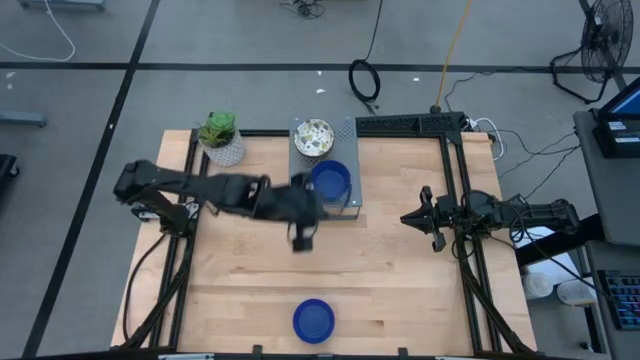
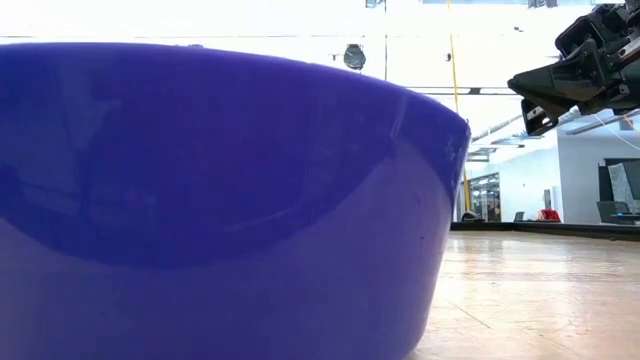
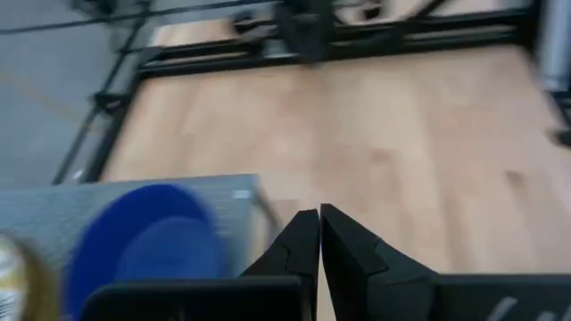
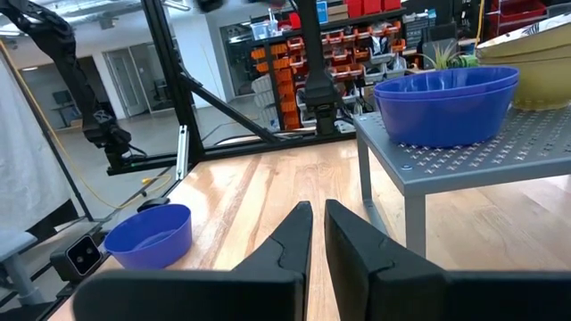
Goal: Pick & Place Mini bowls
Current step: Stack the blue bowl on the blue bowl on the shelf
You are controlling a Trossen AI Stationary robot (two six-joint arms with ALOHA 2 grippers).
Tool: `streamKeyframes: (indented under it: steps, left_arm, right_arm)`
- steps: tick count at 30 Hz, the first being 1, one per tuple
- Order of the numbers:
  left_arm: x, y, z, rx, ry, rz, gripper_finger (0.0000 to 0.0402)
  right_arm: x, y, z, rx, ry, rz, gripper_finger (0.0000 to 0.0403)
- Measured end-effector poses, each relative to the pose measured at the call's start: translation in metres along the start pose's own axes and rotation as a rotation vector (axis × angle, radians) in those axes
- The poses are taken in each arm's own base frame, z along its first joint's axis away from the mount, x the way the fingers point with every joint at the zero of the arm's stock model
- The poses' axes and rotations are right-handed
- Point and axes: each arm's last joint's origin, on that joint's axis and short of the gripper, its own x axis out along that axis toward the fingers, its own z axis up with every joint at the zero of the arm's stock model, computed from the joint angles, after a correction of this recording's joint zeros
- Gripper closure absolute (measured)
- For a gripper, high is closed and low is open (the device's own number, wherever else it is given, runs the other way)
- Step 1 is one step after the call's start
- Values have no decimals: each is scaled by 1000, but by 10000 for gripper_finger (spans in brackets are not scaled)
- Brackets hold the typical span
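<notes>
A grey perforated stand [image 1: 345,128] at the table's far middle carries cream speckled mini bowls [image 1: 313,137] and blue mini bowls [image 1: 331,180], the blue ones nested [image 4: 446,102]. Another blue mini bowl [image 1: 313,320] rests on its base near the front edge and fills the low view [image 2: 200,200]. My left gripper [image 1: 308,228] hangs shut and empty just off the stand's near side, with the blue bowl [image 3: 147,250] beside its fingers [image 3: 318,223]. My right gripper [image 1: 408,218] waits shut and level at the right [image 4: 318,218].
A white pot with a green plant [image 1: 221,138] stands at the far left corner. Black frame rails [image 1: 455,200] run along the table's sides. Bare wood lies between the stand and the front bowl.
</notes>
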Motion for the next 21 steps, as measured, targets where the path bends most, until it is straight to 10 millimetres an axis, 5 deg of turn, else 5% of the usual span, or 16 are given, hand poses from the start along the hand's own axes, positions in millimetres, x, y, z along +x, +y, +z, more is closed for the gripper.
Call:
streamKeyframes:
  steps: [12,16,21]
  left_arm:
    - [-20,-124,-24,221,29,-260,380]
    - [1,-158,-36,179,49,-292,380]
    - [40,-177,-66,123,228,-256,379]
  right_arm:
    - [0,0,0,0,0,0,383]
    - [0,0,0,0,-2,1,383]
    - [0,0,0,0,-1,1,383]
